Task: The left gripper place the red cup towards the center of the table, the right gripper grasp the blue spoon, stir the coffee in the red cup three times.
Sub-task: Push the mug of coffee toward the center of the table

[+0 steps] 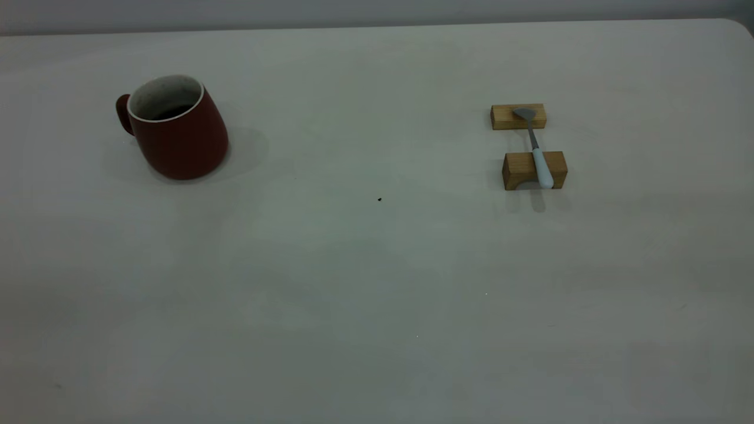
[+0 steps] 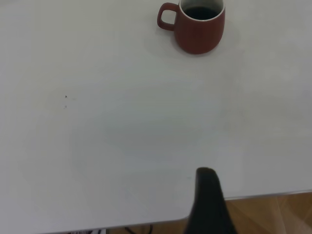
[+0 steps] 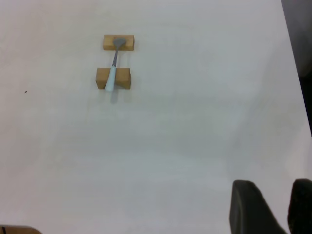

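Note:
The red cup (image 1: 177, 129) stands upright at the far left of the table (image 1: 377, 282), handle turned away from the centre, with dark coffee (image 1: 171, 112) inside. In the left wrist view the cup (image 2: 197, 27) is far from my left gripper (image 2: 207, 195), of which only a black part shows over the table's edge. The blue spoon (image 1: 537, 156) lies across two blocks at the right, its bowl on the far block and its pale handle on the near one. My right gripper (image 3: 274, 195) is open, empty, and well away from the spoon (image 3: 113, 73). Neither gripper shows in the exterior view.
Two tan wooden blocks (image 1: 518, 116) (image 1: 534, 171) carry the spoon. A small dark speck (image 1: 379, 199) marks the table's middle. The table edge (image 2: 253, 195) runs close by the left gripper, with wooden floor beyond. Another edge (image 3: 295, 73) lies beside the right gripper.

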Motion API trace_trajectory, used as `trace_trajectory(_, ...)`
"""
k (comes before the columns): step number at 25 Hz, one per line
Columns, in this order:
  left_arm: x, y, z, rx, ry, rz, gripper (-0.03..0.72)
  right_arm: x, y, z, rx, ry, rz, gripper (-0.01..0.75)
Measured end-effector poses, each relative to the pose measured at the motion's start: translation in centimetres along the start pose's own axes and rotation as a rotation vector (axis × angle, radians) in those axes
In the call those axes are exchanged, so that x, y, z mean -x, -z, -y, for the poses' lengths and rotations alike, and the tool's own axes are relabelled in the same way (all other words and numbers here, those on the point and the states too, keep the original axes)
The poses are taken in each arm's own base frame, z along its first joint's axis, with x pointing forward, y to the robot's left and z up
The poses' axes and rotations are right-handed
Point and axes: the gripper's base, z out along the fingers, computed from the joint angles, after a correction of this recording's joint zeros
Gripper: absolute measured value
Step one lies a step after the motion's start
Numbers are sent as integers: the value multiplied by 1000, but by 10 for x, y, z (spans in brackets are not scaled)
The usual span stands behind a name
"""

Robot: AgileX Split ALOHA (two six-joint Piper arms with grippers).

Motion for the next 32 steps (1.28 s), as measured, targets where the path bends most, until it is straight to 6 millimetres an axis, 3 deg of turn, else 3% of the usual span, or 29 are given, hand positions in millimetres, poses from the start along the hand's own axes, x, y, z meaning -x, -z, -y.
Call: trace_trajectory(32, 1, 0, 0, 0, 52, -4, 594, 0, 0, 0, 0, 0, 0, 238)
